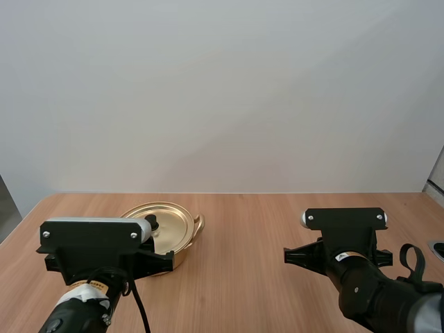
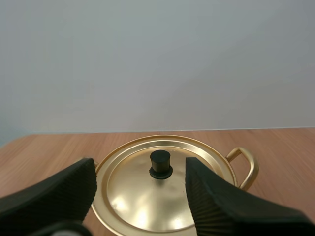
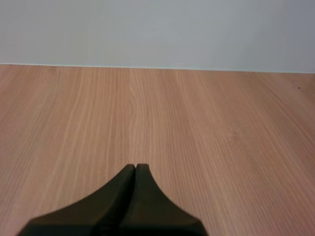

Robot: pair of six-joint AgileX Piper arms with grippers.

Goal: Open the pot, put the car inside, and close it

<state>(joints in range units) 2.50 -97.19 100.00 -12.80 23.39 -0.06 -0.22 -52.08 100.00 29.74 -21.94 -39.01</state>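
Observation:
A golden pot (image 1: pixel 182 244) stands on the left half of the table, its lid (image 1: pixel 172 223) on and a black knob (image 1: pixel 150 222) in the middle. My left arm (image 1: pixel 97 244) sits just in front of it. In the left wrist view my left gripper (image 2: pixel 140 169) is open, one finger on each side of the knob (image 2: pixel 160 163) and a little short of it, above the lid (image 2: pixel 147 196). One side handle (image 2: pixel 246 164) of the pot sticks out. My right gripper (image 3: pixel 135 168) is shut on nothing, low over bare wood, with its arm (image 1: pixel 347 243) on the right half of the table.
The wooden table (image 1: pixel 250 277) ends at a white wall at the back, and its left edge (image 1: pixel 24 218) runs close to the pot. A small grey object (image 1: pixel 437 248) sits at the far right edge.

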